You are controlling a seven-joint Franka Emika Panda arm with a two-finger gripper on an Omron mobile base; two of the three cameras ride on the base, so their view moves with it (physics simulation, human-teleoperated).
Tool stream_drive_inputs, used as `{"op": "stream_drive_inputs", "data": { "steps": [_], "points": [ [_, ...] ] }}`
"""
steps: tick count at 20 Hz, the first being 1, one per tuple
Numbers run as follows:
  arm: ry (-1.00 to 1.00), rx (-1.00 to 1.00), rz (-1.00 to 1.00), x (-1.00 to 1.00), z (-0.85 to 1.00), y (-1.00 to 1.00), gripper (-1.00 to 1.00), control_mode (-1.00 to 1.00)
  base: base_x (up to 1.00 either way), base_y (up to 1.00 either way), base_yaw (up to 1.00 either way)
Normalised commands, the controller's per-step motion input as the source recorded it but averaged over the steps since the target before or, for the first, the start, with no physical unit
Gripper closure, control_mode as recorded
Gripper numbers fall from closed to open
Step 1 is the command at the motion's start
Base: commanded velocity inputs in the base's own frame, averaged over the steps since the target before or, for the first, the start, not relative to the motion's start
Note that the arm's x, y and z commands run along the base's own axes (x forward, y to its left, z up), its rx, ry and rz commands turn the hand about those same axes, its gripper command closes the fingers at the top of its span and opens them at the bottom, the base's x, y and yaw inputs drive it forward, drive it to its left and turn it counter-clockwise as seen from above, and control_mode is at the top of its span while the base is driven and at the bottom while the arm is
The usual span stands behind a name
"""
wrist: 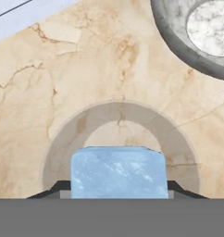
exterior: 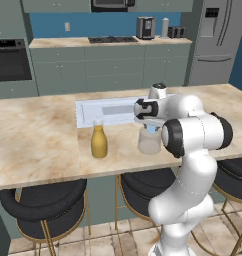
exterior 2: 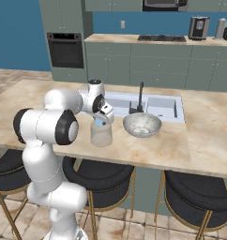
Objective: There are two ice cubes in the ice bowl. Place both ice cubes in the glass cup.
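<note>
So the counter (exterior: 38, 145) is the big stage here, sink (exterior 2: 157, 105) set into it, and the arm is reaching out over the near edge. The ice bowl (exterior 2: 142, 125) sits just beside the glass cup (exterior 2: 101, 133), on the sink side of it. I can't make out any cube in the part of the bowl that shows, but only a slice of it appears in the hand view, so no promises.

The bit that matters: the gripper (wrist: 117, 192) hangs right above the glass cup's mouth, looking straight down into it — the cup's rim rings the view from the hand camera. The jaws are clamped on an ice cube (wrist: 117, 172), which sits between the tips, over the opening. It's a squat block, no real long axis to fuss about. Through the cup I see bare counter, so I'd guess nothing's inside.

My read: the drop is straight down, and the cube just needs releasing — maybe lower a touch first so it doesn't bounce off the rim. A yellow bottle (exterior: 98, 142) stands near the cup, out of the way.
</note>
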Motion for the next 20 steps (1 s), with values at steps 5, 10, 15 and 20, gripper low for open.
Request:
{"op": "stream_drive_inputs", "data": {
  "steps": [5, 10, 15, 20],
  "points": [
    [0.00, 0.00, 0.00, 0.08, -0.11, 0.00, 1.00, -1.00, 0.00, 0.00, 0.00],
    [0.00, 0.00, 0.00, 0.00, -0.18, 0.00, 1.00, -1.00, 0.00, 0.00, 0.00],
    [0.00, 0.00, 0.00, 0.03, -0.03, 0.00, 1.00, -1.00, 0.00, 0.00, 0.00],
    [0.00, 0.00, 0.00, 0.12, 0.05, -0.02, -1.00, -1.00, 0.00, 0.00, 0.00]
  ]
}}
